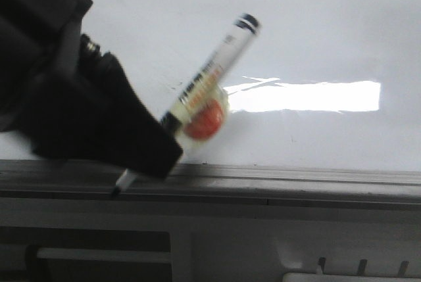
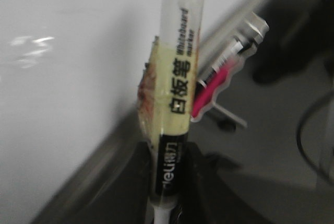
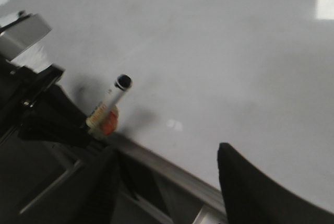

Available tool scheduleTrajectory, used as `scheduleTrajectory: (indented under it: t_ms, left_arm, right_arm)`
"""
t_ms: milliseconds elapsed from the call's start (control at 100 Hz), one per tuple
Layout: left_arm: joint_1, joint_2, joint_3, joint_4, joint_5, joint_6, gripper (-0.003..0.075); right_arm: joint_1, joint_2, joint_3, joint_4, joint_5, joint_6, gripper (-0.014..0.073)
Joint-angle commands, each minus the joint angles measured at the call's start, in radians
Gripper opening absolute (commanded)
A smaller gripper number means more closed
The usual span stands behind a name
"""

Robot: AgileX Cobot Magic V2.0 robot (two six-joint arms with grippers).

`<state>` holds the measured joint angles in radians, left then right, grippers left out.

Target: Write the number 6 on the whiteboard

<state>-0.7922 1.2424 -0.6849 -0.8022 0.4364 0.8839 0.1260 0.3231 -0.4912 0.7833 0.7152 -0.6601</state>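
Observation:
The whiteboard fills the back of the front view, glossy white. No number 6 shows on it in any view. My left gripper is shut on a white marker wrapped in yellowish tape with an orange patch. The marker leans up to the right, and its tip points down at the grey edge rail. In the left wrist view the marker stands up out of the left gripper. My right gripper is open and holds nothing. It hovers over the rail, well apart from the marker.
A bright rectangular glare lies on the board to the right of the marker. In the left wrist view a second pen with a pink part lies beyond the held marker. Below the rail is the grey bench front.

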Motion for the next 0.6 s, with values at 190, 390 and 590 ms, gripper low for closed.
scheduleTrajectory:
  t_ms: [190,390,590]
  left_arm:
    - [-0.095,-0.028,-0.043,0.173,0.131,0.281,-0.0019]
    - [-0.102,-0.032,-0.044,0.213,0.111,0.287,-0.0019]
    - [-0.102,-0.068,-0.044,0.213,0.062,0.287,-0.0019]
  right_arm:
    - [0.194,0.147,-0.032,0.226,0.084,-0.426,0.0377]
    - [0.347,0.244,-0.032,0.151,0.031,-0.441,0.0377]
    - [0.474,0.354,-0.032,0.151,-0.105,-0.517,0.0377]
